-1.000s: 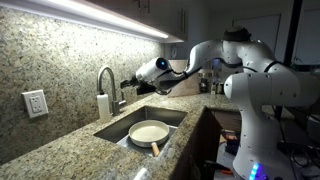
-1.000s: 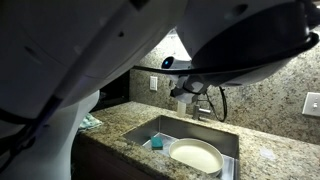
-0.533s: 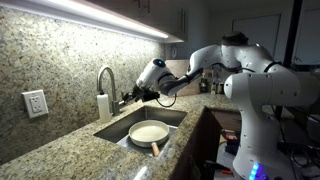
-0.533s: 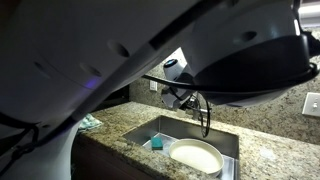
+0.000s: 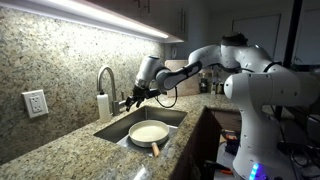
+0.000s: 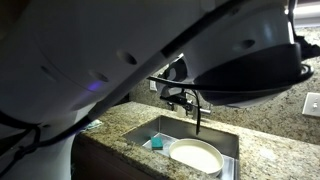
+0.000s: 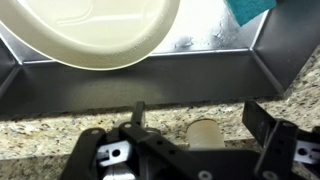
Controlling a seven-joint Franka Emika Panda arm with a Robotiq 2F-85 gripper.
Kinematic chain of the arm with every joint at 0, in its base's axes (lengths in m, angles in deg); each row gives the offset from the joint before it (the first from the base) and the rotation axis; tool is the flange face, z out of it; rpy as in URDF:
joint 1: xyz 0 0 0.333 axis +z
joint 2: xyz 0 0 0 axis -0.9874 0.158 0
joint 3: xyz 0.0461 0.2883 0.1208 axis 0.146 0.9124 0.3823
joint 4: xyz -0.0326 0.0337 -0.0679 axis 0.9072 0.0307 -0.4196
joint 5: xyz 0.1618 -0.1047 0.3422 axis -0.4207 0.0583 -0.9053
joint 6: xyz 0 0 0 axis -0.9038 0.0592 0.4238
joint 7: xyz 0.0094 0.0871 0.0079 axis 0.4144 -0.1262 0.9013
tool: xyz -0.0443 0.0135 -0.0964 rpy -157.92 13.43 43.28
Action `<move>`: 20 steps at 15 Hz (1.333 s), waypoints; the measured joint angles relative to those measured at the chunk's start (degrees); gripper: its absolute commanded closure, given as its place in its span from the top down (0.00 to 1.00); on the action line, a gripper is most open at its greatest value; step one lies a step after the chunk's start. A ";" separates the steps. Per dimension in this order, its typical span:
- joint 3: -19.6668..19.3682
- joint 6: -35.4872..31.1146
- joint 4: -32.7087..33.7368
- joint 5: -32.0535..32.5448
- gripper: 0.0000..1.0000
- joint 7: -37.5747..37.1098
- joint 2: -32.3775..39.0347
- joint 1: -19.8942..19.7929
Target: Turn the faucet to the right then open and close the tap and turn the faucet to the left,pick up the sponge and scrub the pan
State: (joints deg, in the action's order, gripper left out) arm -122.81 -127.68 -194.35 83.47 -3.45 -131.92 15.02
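Where the granite counter (image 5: 55, 150) meets the wall at the left of an exterior view, a white wall socket (image 5: 35, 103) sits. Right of it a white soap bottle (image 5: 104, 107) stands upright just in front of the faucet (image 5: 103, 74), whose arched silver spout rises above the bottle. Just right of these the pincer (image 5: 131, 100) hangs over the back edge of the sink (image 5: 172, 117), near the faucet; whether it touches cannot be told. In the wrist view its dark fingers (image 7: 139, 112) are spread wide, holding nothing. The steel sink holds two things. The cream-white pan (image 5: 149, 132) lies flat on the basin floor, its tan handle (image 5: 154, 148) pointing at the front rim. In an exterior view the teal sponge (image 6: 156, 143) lies in the basin's left corner with the pan to its right. The wrist view shows bare steel between them. Farther right stands the white robot arm (image 5: 250, 70).
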 measured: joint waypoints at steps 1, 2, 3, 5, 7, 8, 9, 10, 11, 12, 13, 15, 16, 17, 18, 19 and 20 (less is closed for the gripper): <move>0.99 0.90 0.34 -1.38 1.00 1.41 0.12 0.16; 1.59 1.33 0.51 -1.84 1.00 1.84 0.33 0.29; 1.77 1.37 0.52 -1.98 1.00 1.89 0.57 0.35; 1.76 1.38 0.52 -2.00 1.00 1.93 0.67 0.36; 1.74 1.39 0.52 -2.01 1.00 1.96 0.67 0.36; 1.41 1.17 0.59 -2.41 1.00 1.96 0.63 0.51; 0.37 0.94 0.86 -3.20 1.00 1.96 0.51 1.21; -1.39 0.65 1.48 -3.94 1.00 2.29 0.16 2.69; -3.59 0.20 2.52 -4.56 1.00 2.87 -0.56 4.91; -5.91 -0.25 3.99 -5.02 1.00 3.77 -1.63 7.66; -8.08 -0.45 5.88 -5.31 1.00 4.79 -3.03 10.67; -11.39 -0.44 10.33 -6.07 1.00 7.97 -6.21 16.45; -12.51 -0.31 12.59 -6.86 1.00 10.04 -7.85 18.96; -13.28 0.15 14.73 -8.02 1.00 12.37 -9.33 21.04; -13.80 1.06 16.63 -9.25 1.00 14.30 -10.57 22.69; -14.10 2.10 18.29 -10.56 1.00 16.01 -11.53 23.89; -14.18 3.19 19.54 -11.88 1.00 17.42 -12.18 24.61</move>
State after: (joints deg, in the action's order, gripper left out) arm -136.98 -124.49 -174.81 71.60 13.97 -144.10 39.63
